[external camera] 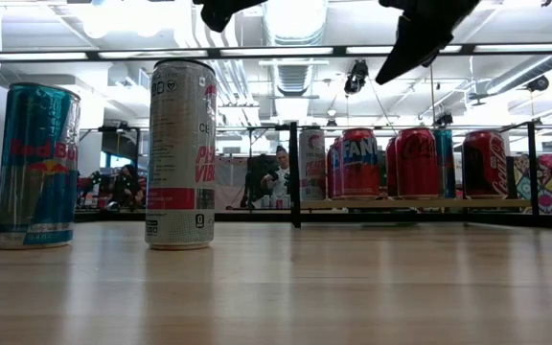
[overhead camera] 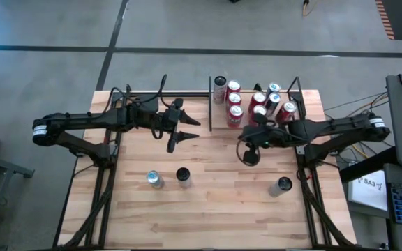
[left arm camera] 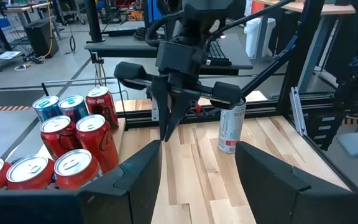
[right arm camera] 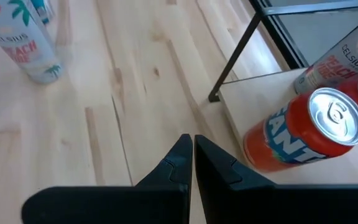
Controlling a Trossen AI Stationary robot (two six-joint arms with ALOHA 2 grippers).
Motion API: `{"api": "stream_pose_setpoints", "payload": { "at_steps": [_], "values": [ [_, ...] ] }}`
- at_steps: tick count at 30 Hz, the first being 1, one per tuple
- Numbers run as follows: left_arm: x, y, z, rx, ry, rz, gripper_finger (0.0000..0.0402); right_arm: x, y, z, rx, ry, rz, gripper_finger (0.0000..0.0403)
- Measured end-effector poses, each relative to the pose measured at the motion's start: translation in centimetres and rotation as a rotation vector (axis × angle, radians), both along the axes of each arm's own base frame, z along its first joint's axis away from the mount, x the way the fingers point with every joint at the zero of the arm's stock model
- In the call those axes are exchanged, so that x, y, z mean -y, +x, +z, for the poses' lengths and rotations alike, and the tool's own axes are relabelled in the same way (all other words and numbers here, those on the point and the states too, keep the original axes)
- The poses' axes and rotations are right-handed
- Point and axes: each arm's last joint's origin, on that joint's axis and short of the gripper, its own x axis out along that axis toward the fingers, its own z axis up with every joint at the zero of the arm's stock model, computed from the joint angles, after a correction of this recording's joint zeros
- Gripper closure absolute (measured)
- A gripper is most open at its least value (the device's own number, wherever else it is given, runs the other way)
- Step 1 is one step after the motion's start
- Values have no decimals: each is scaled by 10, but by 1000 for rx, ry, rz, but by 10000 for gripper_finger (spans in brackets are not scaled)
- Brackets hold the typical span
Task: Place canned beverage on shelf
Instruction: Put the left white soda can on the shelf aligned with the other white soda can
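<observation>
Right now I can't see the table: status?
Left gripper jaws open, empty. Right gripper jaws shut, empty, beside shelf. Three cans loose on the tabletop. Path clear.

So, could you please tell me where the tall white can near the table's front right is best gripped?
Grip the tall white can around its mid-body, coming in level from the side. It stands upright and alone on the table, and its slim round wall suits a two-finger pinch.

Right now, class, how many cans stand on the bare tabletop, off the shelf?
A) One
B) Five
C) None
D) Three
D: the high view shows three cans off the shelf: a blue can, a dark-topped can beside it, and a third can nearer the right arm; the rest stand on the shelf.
</observation>
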Motion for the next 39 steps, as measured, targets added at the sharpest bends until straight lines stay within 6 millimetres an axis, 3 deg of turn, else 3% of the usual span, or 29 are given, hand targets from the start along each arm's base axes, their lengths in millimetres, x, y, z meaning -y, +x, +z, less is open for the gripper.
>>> {"api": "stream_pose_setpoints", "payload": {
  "at_steps": [7,16,23,32,39],
  "values": [
    [0,0,0,-1,-3,1,212,-1,-11,-13,104,49,16,394],
    [-2,12,-11,-27,-26,4,212,-6,-5,-35,222,34,82,394],
    [-3,22,-18,-37,-41,8,212,-10,13,-37,307,-4,171,394],
    [-3,23,-8,-13,-45,7,212,-15,42,-41,442,-34,312,394],
    [-3,23,0,0,-39,5,212,-17,61,-45,430,-36,327,394]
  ]
}}
